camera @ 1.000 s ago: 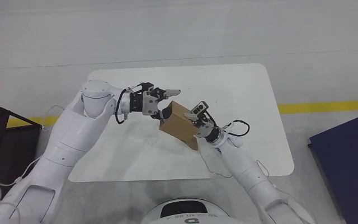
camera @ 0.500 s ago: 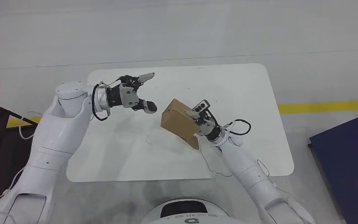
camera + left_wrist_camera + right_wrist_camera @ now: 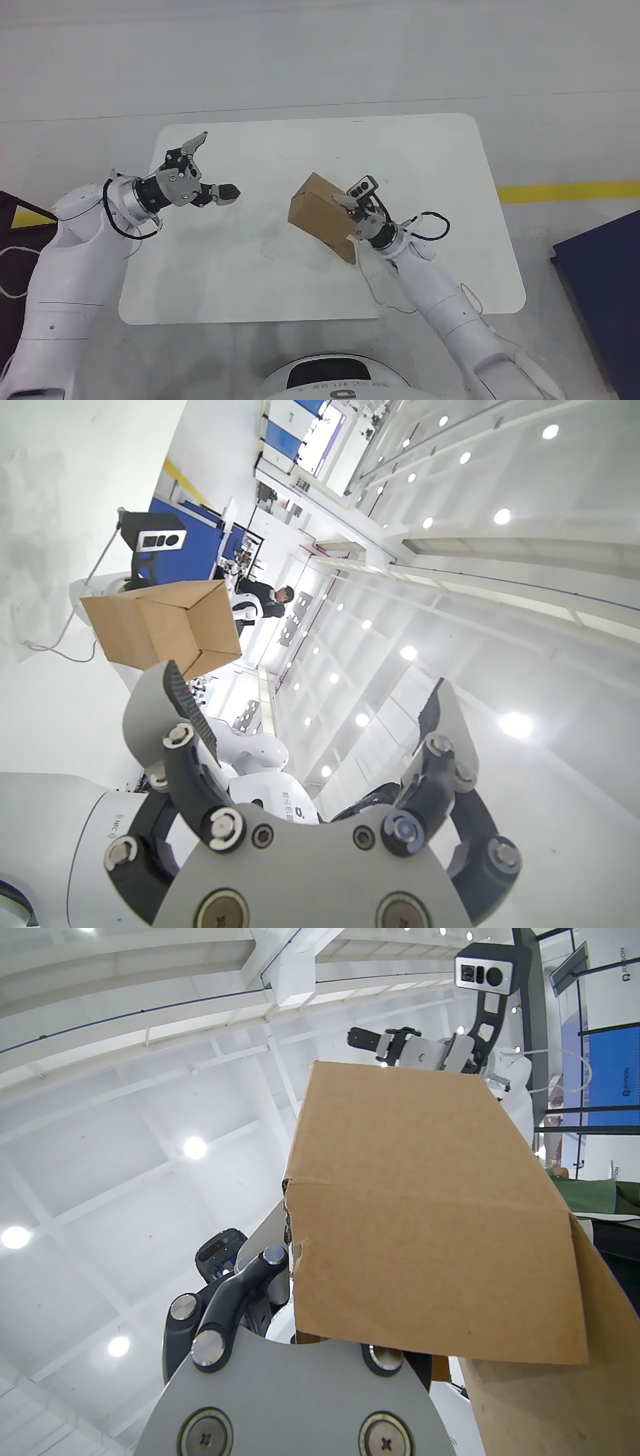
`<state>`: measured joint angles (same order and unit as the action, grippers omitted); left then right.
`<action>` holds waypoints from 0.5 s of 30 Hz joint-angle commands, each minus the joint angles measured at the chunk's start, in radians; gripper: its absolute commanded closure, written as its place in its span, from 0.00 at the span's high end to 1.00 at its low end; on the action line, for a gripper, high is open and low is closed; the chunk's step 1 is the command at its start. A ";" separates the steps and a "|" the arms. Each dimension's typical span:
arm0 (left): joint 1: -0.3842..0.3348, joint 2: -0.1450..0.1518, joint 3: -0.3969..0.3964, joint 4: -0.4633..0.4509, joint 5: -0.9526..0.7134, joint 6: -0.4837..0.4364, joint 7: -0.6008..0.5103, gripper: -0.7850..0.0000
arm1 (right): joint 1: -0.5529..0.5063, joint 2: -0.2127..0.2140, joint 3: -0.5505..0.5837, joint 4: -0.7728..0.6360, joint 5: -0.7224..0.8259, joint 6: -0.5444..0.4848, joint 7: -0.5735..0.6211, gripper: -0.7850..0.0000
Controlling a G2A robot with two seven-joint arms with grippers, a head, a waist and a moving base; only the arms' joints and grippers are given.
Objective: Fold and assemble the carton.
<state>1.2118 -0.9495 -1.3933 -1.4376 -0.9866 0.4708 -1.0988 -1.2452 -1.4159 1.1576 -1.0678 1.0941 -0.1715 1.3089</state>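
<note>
A brown carton (image 3: 318,213) hangs tilted over the middle of the white table (image 3: 430,160). My right gripper (image 3: 352,213) is shut on the carton's right-hand wall. In the right wrist view the carton (image 3: 425,1248) looms close, and one dark finger (image 3: 272,1263) presses its torn edge. In the left wrist view its open end (image 3: 165,630) faces me, with the inner flaps visible. My left gripper (image 3: 215,165) is open over the table's left part, well apart from the carton, with nothing between its fingers (image 3: 172,685). The left gripper (image 3: 385,1045) also shows beyond the carton's far edge.
A yellow floor line (image 3: 570,190) runs past the table's right side. A blue panel (image 3: 610,280) lies on the floor at the right. A dark frame (image 3: 25,235) sits at the left. A thin cable (image 3: 430,225) loops at my right wrist.
My left gripper has let go of the carton's left end and drawn back leftward across the table, open. The carton stays in the right gripper, barely shifted.
</note>
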 commanded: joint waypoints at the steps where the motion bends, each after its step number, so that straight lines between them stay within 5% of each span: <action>1: 0.022 0.000 -0.008 0.009 -0.011 -0.025 -0.002 1.00 | 0.016 0.008 -0.009 -0.028 -0.229 -0.040 -0.144 0.00; 7: 0.054 -0.002 -0.020 0.032 -0.035 -0.082 0.003 1.00 | 0.053 0.065 -0.003 -0.291 -0.837 0.189 -0.315 0.00; 15: 0.054 -0.002 -0.020 0.032 -0.035 -0.082 0.003 1.00 | 0.133 0.128 -0.096 -0.698 -1.495 0.661 -0.062 0.00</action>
<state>1.2656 -0.9516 -1.4133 -1.4053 -1.0213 0.3886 -1.0960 -1.1288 -1.2923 1.0789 -1.7358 -0.2964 0.4379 1.2030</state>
